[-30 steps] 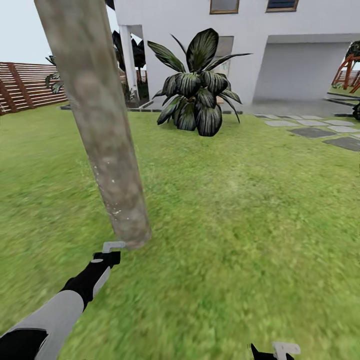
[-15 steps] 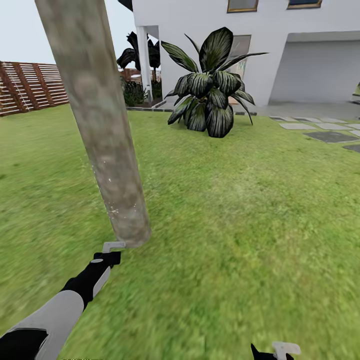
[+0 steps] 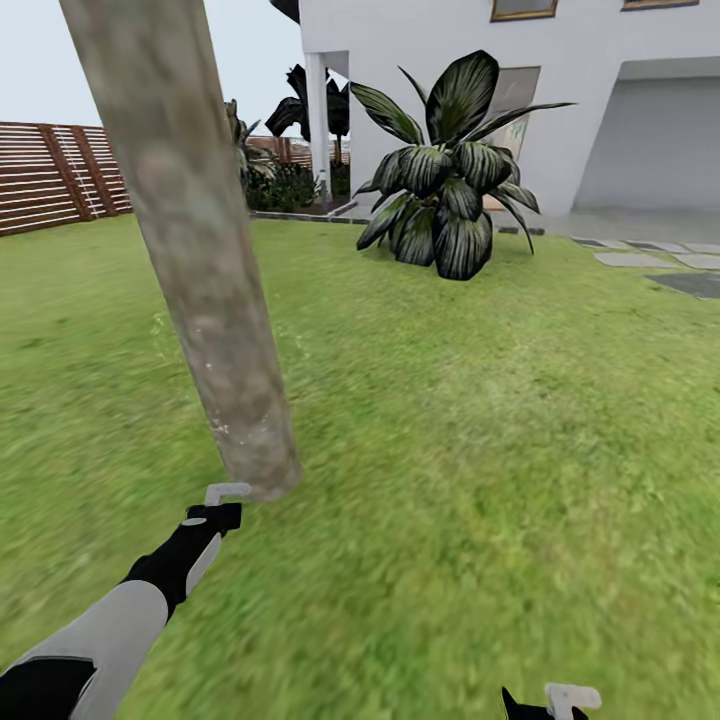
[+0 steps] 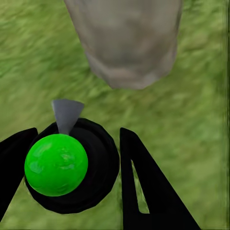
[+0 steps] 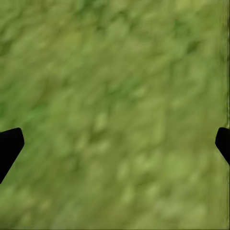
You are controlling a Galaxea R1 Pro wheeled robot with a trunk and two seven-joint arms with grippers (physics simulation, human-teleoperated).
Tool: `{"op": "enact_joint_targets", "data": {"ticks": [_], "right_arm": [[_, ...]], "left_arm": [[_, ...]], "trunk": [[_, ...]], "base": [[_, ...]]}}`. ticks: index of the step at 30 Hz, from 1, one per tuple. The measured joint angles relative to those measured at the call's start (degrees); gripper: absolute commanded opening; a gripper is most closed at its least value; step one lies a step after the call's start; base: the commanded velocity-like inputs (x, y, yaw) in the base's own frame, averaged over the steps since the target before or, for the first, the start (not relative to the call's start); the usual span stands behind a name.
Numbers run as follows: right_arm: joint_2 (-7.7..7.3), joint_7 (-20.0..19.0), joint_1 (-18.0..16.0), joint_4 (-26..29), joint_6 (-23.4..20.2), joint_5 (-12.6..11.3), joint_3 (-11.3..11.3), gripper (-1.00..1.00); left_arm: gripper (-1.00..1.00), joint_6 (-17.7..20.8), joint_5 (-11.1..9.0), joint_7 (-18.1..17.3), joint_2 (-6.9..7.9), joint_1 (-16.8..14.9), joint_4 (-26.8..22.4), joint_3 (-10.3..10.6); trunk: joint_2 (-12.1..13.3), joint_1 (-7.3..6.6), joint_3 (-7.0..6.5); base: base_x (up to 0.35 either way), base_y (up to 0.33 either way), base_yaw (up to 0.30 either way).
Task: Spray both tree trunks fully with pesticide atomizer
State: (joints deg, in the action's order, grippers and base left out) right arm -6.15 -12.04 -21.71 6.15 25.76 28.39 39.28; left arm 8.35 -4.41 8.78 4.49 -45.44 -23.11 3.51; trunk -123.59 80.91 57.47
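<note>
**Atomizer held at the foot of the trunk as the head camera swings left**

While the left gripper [image 4: 72, 167] pinches the pesticide atomizer [image 4: 72, 163] between its two black fingers [image 4: 143, 187], the sprayer sits low in the left wrist view: a round black body topped by a bright green ball, with a grey wedge-shaped nozzle tip pointing toward the tree trunk [image 4: 127, 43] at the upper centre of that frame. In the head view the same gripper [image 3: 215, 510] lies at the lower left, at the end of a black and pale-grey arm [image 3: 110, 625], and a pale L-shaped piece at its tip sits just beside the base of the trunk [image 3: 200, 260]; whether they touch cannot be told.

At the bottom edge right of centre, the right gripper [image 3: 555, 700] shows as a pale tip and a dark wedge. In the right wrist view its dark fingertips [image 5: 9, 143] stand spread at opposite edges of the frame, with blurry grass [image 5: 115, 115] between them.

Beyond the trunk, the broad-leaved dark plant [image 3: 450, 190] stands at upper centre before the white house [image 3: 560, 90], the slatted wooden fence [image 3: 60, 175] at upper left, and stepping stones [image 3: 660, 265] at the right edge.

Against the earlier pictures the whole background has slid rightward, so the camera has turned left; both arms and the trunk base hold the same places in frame.
</note>
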Motion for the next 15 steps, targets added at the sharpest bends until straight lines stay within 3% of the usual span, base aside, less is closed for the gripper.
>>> {"op": "enact_joint_targets", "data": {"ticks": [5,15], "right_arm": [[0.04,0.00,0.00,0.00,0.00,0.00,0.00,1.00],[0.04,0.00,0.00,0.00,0.01,0.00,0.00,1.00]], "left_arm": [[-1.00,0.00,-0.01,0.00,0.03,0.00,0.00,0.00],[-1.00,0.00,-0.01,0.00,0.00,0.00,0.00,0.00]], "trunk": [[0.00,0.00,0.00],[0.00,0.00,0.00]], "base": [[0.166,-0.256,0.066],[0.025,-0.268,0.263]]}}
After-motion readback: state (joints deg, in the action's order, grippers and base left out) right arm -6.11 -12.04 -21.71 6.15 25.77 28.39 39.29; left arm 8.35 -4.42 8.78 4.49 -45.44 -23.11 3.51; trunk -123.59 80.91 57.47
